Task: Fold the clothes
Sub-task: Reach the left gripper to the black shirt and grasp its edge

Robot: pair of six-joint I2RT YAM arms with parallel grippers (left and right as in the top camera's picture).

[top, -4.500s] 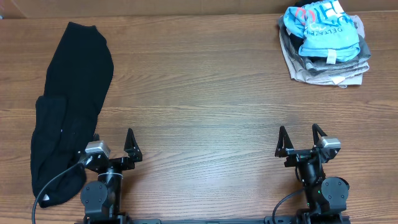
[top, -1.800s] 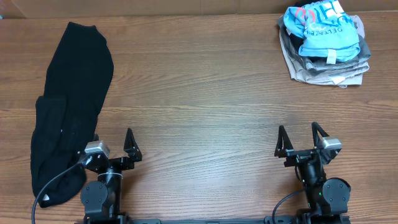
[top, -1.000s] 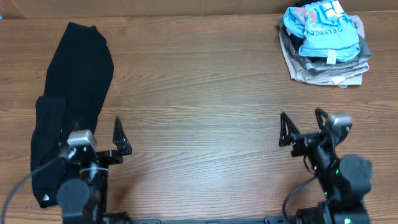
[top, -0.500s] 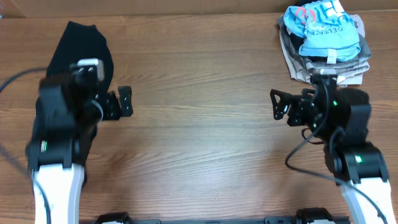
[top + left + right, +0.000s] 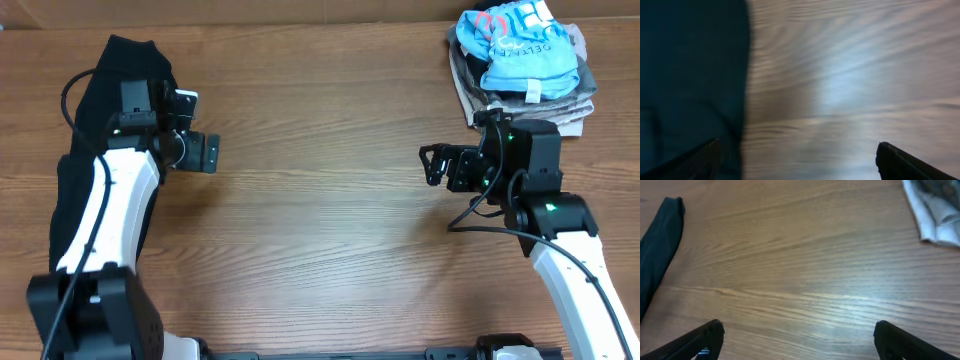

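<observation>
The clothes are one long black garment (image 5: 100, 90) lying crumpled down the left side of the table. My left gripper (image 5: 205, 153) is open and empty, just right of the garment's upper part. In the blurred left wrist view the garment (image 5: 690, 75) fills the left side, with the left finger over its edge; the gripper (image 5: 797, 160) has nothing between its fingers. My right gripper (image 5: 435, 165) is open and empty over bare wood at mid right. In the right wrist view its fingers (image 5: 797, 335) are wide apart, and the black garment (image 5: 660, 245) shows far left.
A pile of folded grey and beige garments with a light-blue printed shirt (image 5: 520, 60) on top sits at the back right corner; its edge shows in the right wrist view (image 5: 935, 210). The wooden table (image 5: 320, 220) lies between the arms.
Both arms have lifted from their rest at the front edge and swung toward the back. The left gripper now sits beside the black garment's upper part, the right one below the pile.
</observation>
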